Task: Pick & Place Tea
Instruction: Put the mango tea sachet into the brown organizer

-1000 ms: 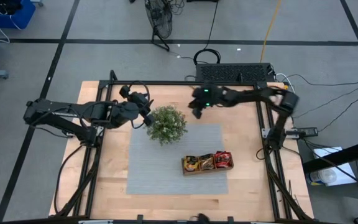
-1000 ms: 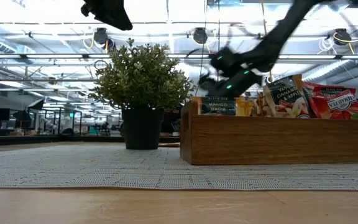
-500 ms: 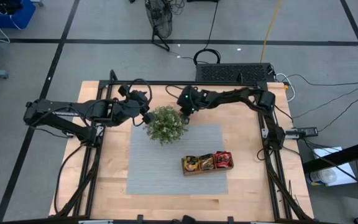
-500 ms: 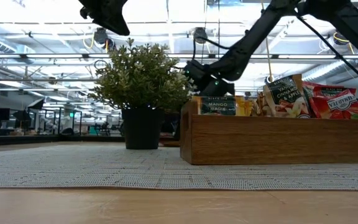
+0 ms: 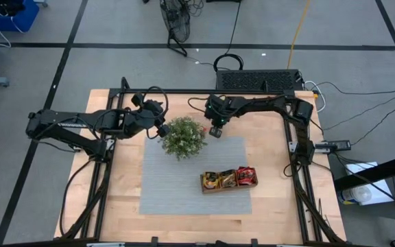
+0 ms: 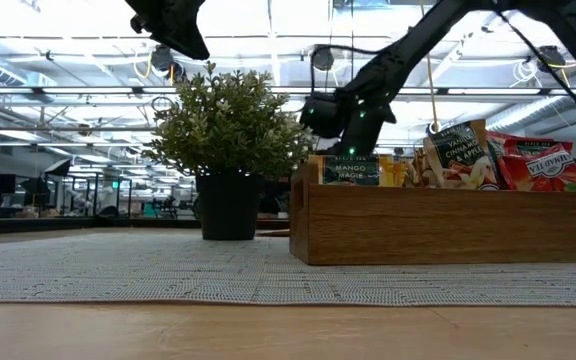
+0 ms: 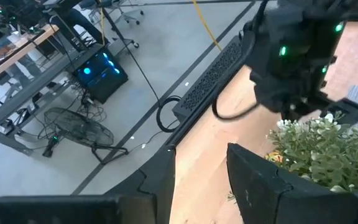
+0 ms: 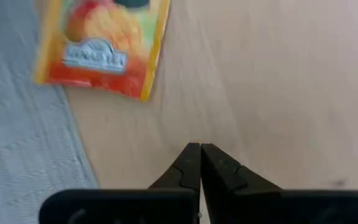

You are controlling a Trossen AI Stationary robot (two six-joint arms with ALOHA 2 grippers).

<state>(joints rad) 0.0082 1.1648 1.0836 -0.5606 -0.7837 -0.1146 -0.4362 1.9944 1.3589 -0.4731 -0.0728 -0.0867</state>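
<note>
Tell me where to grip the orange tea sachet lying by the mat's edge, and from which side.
Probably from straight above, pinching across its two long edges. The orange tea sachet lies flat, part on the grey mat, part on the bare table, so no edge is raised. The right gripper, shut and empty, must open first.

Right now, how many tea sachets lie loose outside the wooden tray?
1: an orange sachet at the grey mat's edge, just ahead of the shut right gripper. Others could be hidden behind the plant.
</note>
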